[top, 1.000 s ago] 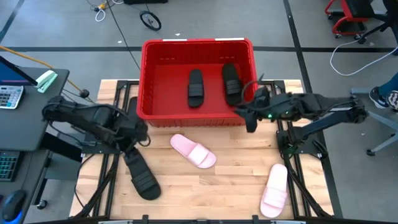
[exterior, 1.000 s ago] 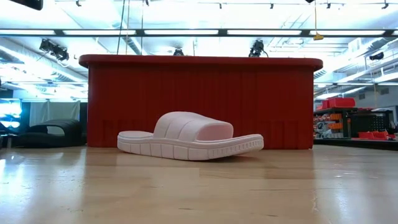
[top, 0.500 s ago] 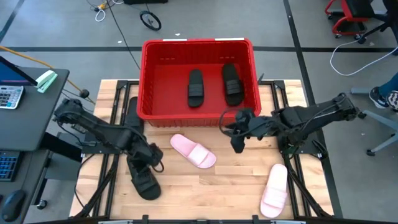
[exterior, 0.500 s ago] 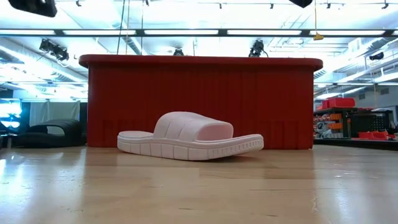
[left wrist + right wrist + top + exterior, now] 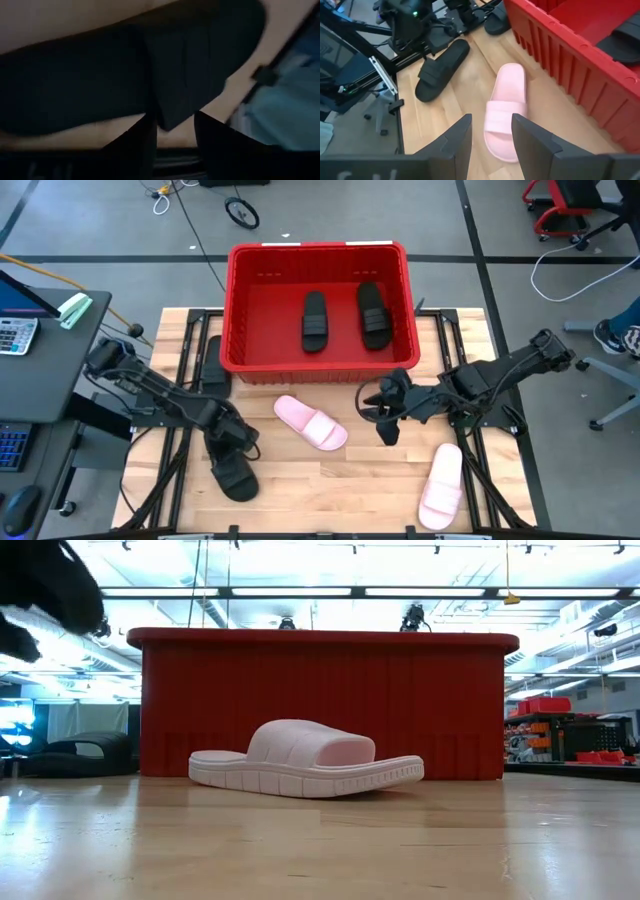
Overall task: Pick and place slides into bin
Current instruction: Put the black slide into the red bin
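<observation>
Two black slides lie in the red bin. A black slide lies sole-down at the table's near left, and another lies left of the bin. One pink slide lies in front of the bin; the other lies near right. My left gripper is open, low over the near-left black slide, with its strap edge between the fingers. My right gripper is open and empty, just right of the middle pink slide. My left gripper comes down from above on the black slide's strap, one finger on either side of the strap's edge. I cannot tell whether the fingers touch it. The slide lies flat on the table.
The bin's front wall stands right behind the middle pink slide. Bare wood lies between the two pink slides and along the near edge. A desk with a calculator stands beyond the table's left edge.
My left gripper has gone toward the table's near edge and down over the near-left black slide. My right gripper has left the bin's front right corner and gone toward the near edge and the middle pink slide. No slide has moved.
</observation>
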